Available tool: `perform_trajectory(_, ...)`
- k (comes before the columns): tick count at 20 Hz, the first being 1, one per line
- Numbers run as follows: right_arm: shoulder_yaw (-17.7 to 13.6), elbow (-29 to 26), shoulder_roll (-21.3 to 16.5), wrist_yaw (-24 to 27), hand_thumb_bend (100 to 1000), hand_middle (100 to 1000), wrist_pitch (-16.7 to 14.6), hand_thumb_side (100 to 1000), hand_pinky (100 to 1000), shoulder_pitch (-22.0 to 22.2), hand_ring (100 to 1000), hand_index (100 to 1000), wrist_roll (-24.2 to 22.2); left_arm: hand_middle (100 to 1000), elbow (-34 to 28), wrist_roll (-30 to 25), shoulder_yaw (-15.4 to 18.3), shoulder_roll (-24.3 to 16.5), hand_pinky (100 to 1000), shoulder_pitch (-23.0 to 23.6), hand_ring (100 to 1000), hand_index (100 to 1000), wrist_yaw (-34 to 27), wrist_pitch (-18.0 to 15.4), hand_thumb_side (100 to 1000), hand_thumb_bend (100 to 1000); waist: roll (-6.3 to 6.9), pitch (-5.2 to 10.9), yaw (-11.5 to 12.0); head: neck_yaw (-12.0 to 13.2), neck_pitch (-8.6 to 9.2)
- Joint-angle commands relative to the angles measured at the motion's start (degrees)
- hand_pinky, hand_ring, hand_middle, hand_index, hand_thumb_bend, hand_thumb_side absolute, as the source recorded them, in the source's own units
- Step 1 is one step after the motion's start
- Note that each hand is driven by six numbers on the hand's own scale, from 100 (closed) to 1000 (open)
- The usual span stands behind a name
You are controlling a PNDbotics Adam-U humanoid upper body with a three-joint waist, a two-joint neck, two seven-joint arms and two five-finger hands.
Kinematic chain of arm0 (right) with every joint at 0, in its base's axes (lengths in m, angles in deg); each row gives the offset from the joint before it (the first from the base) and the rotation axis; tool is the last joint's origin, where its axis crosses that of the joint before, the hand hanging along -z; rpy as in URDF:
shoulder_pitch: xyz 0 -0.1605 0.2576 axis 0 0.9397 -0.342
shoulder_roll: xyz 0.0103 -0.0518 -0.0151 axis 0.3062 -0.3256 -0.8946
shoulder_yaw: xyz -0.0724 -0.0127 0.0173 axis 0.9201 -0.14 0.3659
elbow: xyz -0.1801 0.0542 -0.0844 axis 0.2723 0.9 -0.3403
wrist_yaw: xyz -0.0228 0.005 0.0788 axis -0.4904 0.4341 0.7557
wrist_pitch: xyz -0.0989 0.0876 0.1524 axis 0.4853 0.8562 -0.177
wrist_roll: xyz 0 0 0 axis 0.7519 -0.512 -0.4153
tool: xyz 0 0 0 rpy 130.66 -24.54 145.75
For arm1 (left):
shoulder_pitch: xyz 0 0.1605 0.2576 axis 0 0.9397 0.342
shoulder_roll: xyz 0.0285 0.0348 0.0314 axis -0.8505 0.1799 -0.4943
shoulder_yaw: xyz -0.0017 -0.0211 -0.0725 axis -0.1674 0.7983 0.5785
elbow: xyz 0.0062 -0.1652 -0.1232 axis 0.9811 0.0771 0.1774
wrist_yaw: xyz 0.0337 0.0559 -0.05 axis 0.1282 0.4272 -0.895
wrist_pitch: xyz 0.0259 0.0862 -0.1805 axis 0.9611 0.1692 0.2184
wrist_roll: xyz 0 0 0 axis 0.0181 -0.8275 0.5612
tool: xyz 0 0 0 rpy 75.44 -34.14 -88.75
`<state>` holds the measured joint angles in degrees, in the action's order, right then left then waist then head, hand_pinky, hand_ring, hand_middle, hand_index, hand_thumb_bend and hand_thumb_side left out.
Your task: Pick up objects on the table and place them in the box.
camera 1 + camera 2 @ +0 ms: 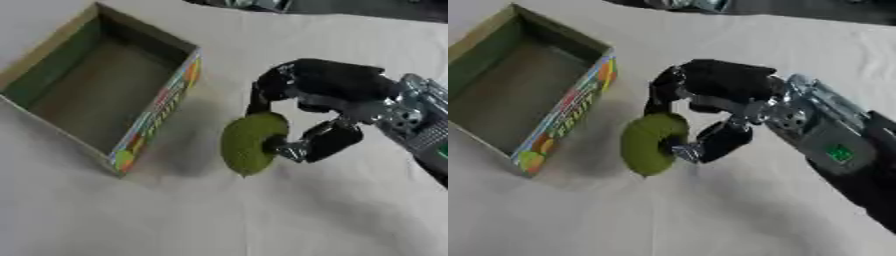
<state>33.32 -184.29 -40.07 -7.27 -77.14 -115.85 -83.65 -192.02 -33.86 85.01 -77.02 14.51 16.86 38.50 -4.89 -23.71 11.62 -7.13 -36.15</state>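
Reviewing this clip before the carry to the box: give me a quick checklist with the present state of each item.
1. Right hand pinches the green fruit: ok.
2. Fruit lifted off the table: ok, a shadow lies beside it.
3. Box open on top, nothing seen inside: ok.
4. Fruit already over the box: not ok, it hangs beside the printed wall.
5. Path from fruit to box free of other things: ok.
6. Left hand out of the way: ok, it shows in neither view.
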Motion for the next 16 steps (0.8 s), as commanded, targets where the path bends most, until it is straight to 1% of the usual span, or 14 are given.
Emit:
perform_trajectory(1, -1.22, -1.37, -1.38, -0.93, 100, 631, 1.07, 291, 752, -1.1, 640, 750, -0.26, 569, -1.14, 0.25, 0.73, -1.23, 547, -0.17, 601, 718, -0.18, 0.03, 566, 100, 0.46, 1.52, -0.01, -0.09, 0.78)
perform_trajectory(7, -1.81, -2.5, -0.85, -2.09, 100, 629, 1.44, 279, 746, -2.24, 639, 744, 1.31, 567, -1.14, 0.47, 0.83, -1.19, 546, 0.04, 601, 718, -0.13, 0.1, 566, 100, 0.5, 1.59, 0.06, -0.03, 1.11)
perform_trajectory(8, -2.04, -2.81, -0.77, -2.57, 100, 630, 1.36, 280, 734, -2.58, 637, 738, 1.9, 566, -1.14, 0.5, 0.85, -1.2, 545, 0.08, 600, 718, -0.11, 0.1, 566, 100, 0.51, 1.61, 0.07, -0.05, 1.13)
perform_trajectory(12, -2.86, -3.4, 0.56, -6.76, 100, 634, 0.88, 278, 715, -5.22, 630, 730, 5.08, 566, -1.14, 0.8, 0.89, -1.31, 545, 0.19, 599, 717, -0.09, 0.06, 566, 100, 0.51, 1.7, 0.19, -0.26, 1.16)
perform_trajectory(16, -3.3, -2.56, 3.31, -11.39, 100, 632, 0.53, 267, 692, -8.57, 623, 719, 8.21, 565, -1.14, 1.09, 0.86, -1.45, 545, 0.3, 598, 717, -0.08, -0.06, 566, 100, 0.62, 1.76, 0.34, -0.63, 1.03)
